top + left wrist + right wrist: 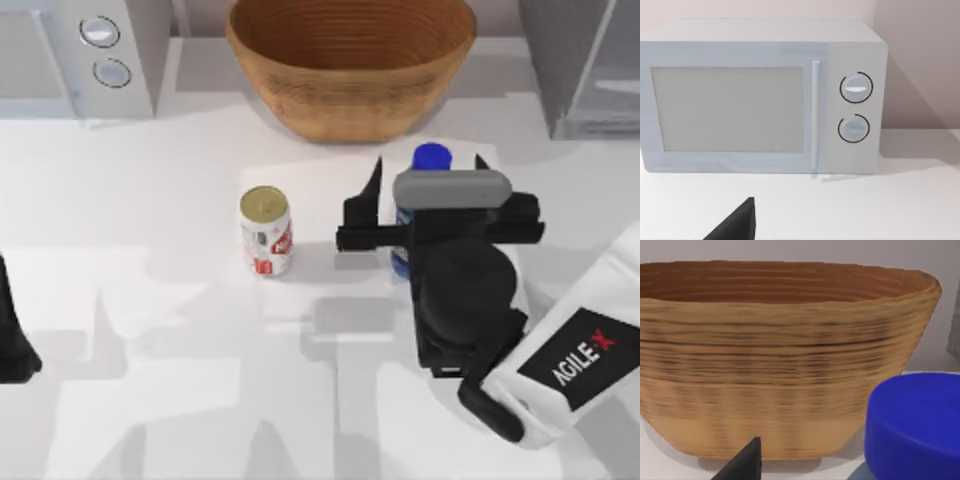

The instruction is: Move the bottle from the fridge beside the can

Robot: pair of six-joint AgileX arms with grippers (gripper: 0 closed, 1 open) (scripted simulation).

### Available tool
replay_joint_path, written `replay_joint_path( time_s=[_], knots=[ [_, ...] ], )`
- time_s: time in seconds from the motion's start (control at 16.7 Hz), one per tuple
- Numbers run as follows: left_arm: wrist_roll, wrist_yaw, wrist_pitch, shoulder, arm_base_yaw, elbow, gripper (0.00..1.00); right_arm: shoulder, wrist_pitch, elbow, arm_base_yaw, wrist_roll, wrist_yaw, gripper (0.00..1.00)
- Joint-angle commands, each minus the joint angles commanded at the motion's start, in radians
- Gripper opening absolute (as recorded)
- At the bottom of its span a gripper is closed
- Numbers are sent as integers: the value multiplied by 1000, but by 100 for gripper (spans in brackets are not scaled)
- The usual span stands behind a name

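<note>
Top view
- Right gripper (432, 168): centre-right of the frame, over the table (150, 300); fingers spread apart, one dark tip either side of the bottle, not clamped on it.
- Bottle (431, 156): upright between those fingers, blue cap showing, body mostly hidden under the wrist; right of the can, near it but apart.
- Can (266, 230): upright, centre-left, gold top up.
- Fridge (585, 65): upper right corner, well apart from the bottle.
- Wooden bowl (350, 62): top centre, behind bottle and can.
- Microwave (80, 55): upper left corner.
- Left gripper (15, 340): parked at the left edge; finger state cannot be told.

Left wrist view
- Microwave (760, 97): white, two round knobs, door closed.

Right wrist view
- Bottle cap (914, 425): lower right, close up.
- Wooden bowl (780, 355): behind the cap.
</note>
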State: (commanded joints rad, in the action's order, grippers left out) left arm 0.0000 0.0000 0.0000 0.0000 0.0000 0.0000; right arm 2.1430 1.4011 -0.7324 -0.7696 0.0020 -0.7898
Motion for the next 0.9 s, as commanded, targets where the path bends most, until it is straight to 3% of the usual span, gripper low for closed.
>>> replay_joint_path(
  time_s=[0.42,0.72,0.9],
  knots=[
    [0,0,0,0,0,0,100,-36,51,89,-68,1,-68,100],
    [0,0,0,0,0,0,100,-41,49,86,-61,1,-60,100],
    [0,0,0,0,0,0,100,-134,29,90,-31,-3,-2,100]
  ],
)
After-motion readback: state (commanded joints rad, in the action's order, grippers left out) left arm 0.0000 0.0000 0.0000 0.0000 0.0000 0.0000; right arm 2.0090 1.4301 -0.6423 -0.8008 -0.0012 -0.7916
